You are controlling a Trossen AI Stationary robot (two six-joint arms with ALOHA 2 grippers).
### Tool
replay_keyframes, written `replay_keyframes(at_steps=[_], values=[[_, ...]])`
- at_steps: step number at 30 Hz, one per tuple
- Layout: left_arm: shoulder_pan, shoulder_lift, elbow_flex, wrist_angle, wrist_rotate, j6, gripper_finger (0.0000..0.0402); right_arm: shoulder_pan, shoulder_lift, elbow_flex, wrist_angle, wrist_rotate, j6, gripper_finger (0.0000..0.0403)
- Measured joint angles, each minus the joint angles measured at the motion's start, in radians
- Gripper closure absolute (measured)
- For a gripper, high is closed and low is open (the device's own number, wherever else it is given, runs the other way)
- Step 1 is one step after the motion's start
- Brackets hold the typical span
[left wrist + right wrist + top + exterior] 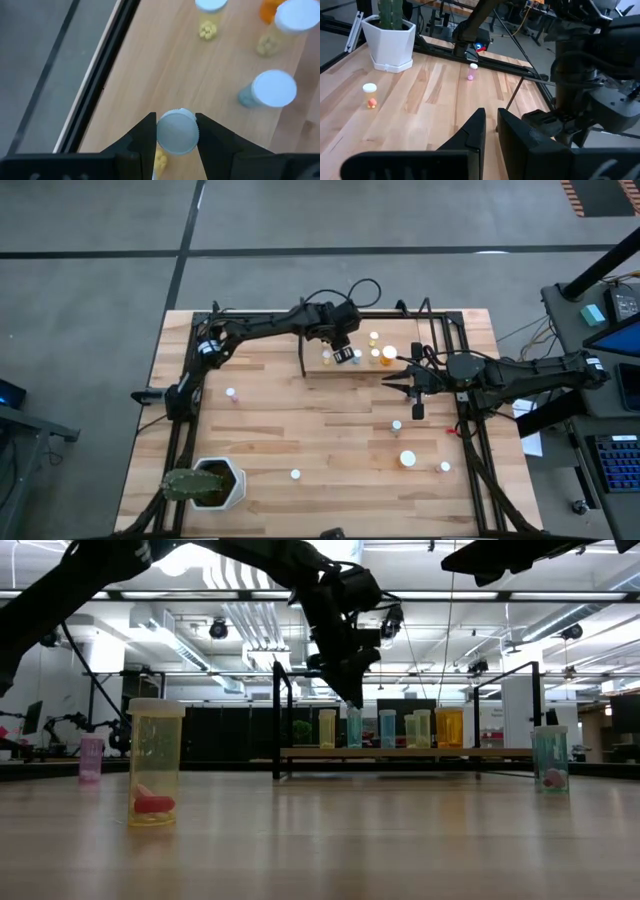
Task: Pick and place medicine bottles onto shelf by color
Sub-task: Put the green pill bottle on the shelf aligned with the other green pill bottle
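Observation:
My left gripper (pixel 342 352) is over the light-wood shelf (pixel 400 330) at the table's far side, shut on a small bottle (pixel 177 131) with a pale cap and a teal body. In the low view the bottle's body (pixel 353 727) looks teal and stands on the shelf board (pixel 400 752). Other bottles stand on the shelf: a yellowish one (pixel 327 727), a teal one (pixel 265 92) and an orange one (pixel 388 355). My right gripper (pixel 392 383) hovers over the table just near of the shelf, its fingers (pixel 480 130) close together and empty. My left gripper pinches the bottle by the two sides of its cap (pixel 159 131) between its two fingers. The fingers come from above, pointing down. The bottle is upright, and its bottom (pixel 353 745) is at the level of the shelf board.
Loose bottles stand on the tabletop: a pink one (pixel 232 393) at the left, several at the right and near side (pixel 408 459), (pixel 295 474). A white pot with a cactus (pixel 215 483) sits at the near left corner. Black bars (pixel 440 350) edge the shelf.

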Motion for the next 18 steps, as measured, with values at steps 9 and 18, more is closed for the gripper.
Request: replay_keyframes(at_steps=[9,18], values=[[0.003,0.0,-0.062,0.038,-0.001,-0.002,0.0297,0.0,0.0,0.0,0.001,0.0,0.001,0.0365],[0.003,0.0,-0.06,0.043,-0.05,-0.003,0.0297,0.0,0.0,0.0,0.001,0.0,0.001,0.0365]])
